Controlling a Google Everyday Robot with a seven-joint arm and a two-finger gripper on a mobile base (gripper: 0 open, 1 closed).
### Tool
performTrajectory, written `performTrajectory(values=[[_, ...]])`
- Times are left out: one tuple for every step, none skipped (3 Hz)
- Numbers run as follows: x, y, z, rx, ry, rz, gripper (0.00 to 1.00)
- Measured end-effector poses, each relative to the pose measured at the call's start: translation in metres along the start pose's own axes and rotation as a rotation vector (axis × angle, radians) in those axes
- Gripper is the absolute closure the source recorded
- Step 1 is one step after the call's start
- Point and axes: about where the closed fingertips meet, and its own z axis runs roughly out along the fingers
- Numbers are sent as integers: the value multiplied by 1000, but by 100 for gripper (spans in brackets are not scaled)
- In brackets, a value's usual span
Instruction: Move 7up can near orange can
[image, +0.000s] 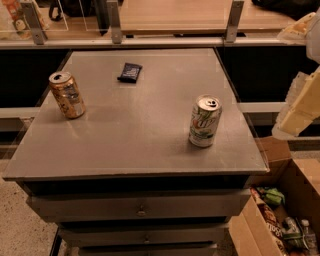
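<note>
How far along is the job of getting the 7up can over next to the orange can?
Nothing looks done: the 7up can stands at the right front of the table, the orange can far off at its left edge. In hand: the gripper sits off the table at the view's right edge, touching neither can. Left: grasp the 7up can, carry it left, set it down there.
</note>
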Motion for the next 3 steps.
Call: performTrajectory(values=[[-4, 8, 20, -90, -137, 40, 0], [-10, 17, 38, -157, -236, 76, 0], [-17, 24, 59, -205, -313, 103, 0]])
